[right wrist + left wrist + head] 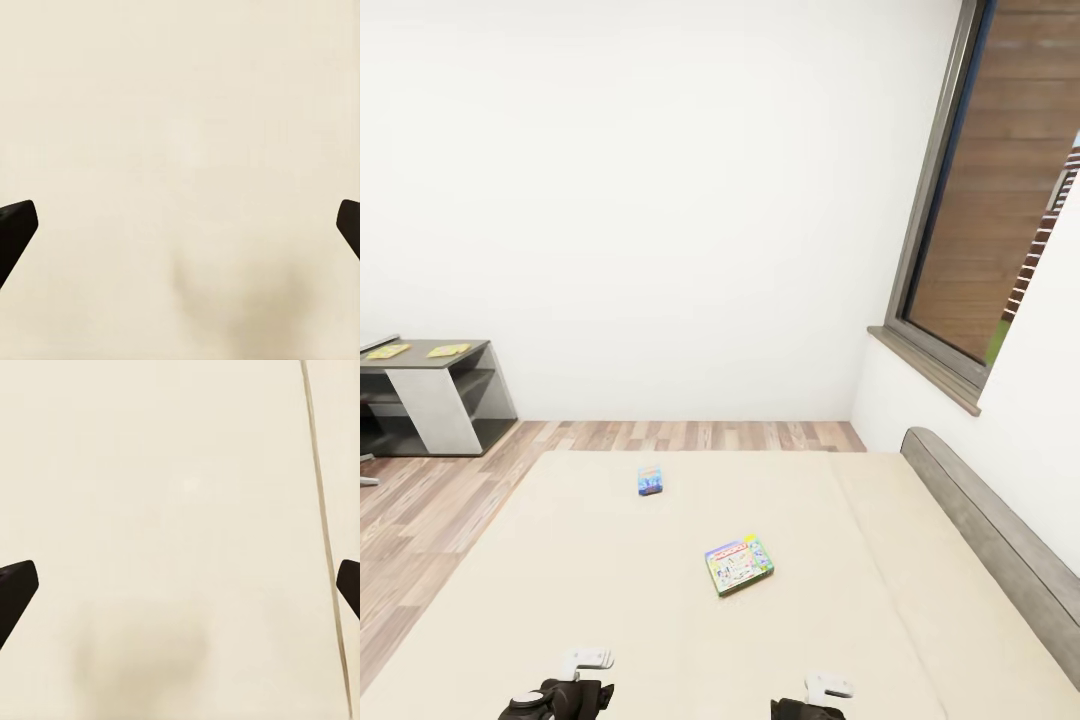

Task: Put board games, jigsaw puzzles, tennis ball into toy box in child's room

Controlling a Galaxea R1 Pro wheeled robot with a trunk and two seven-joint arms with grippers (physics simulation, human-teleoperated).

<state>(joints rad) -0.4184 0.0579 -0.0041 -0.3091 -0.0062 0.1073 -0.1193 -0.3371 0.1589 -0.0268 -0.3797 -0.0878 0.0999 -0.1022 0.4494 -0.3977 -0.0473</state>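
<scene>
Bed [610, 590]: wide, low, plain cream mattress in two parts, matte and smooth; seam [324, 540] running as a thin dark line in the left wrist view; dark grey curved frame [1000, 540] along the right side.
White board game [739, 564]: flat printed box with multicoloured edges, lying face up near the middle of the mattress, turned at a slant.
Teal-blue board game [649, 481]: small flat box, lying farther up the mattress, well apart from the white one.
Worktop [430, 352]: dark-grey top surface at far left beyond the bed, pale panel beneath, open shelves at its side.
Jigsaw puzzles: two thin flat squares on the worktop, one [388, 351] beside the other [449, 350], yellowish at this range, pattern too small to tell.
Left tool [180, 585]: dark fingertips far apart at the view's edges, nothing between them, bare mattress beyond; black body with white part at the bottom of the head view [575, 680].
Right tool [180, 225]: dark fingertips likewise wide apart, holding nothing, cream mattress beyond; seen low in the head view [815, 695].
Surroundings: white walls, wood-plank floor [690, 435], grey-framed window [980, 200] at right with brown planking outside.
In the way: open mattress between both tools and the two boxes.
</scene>
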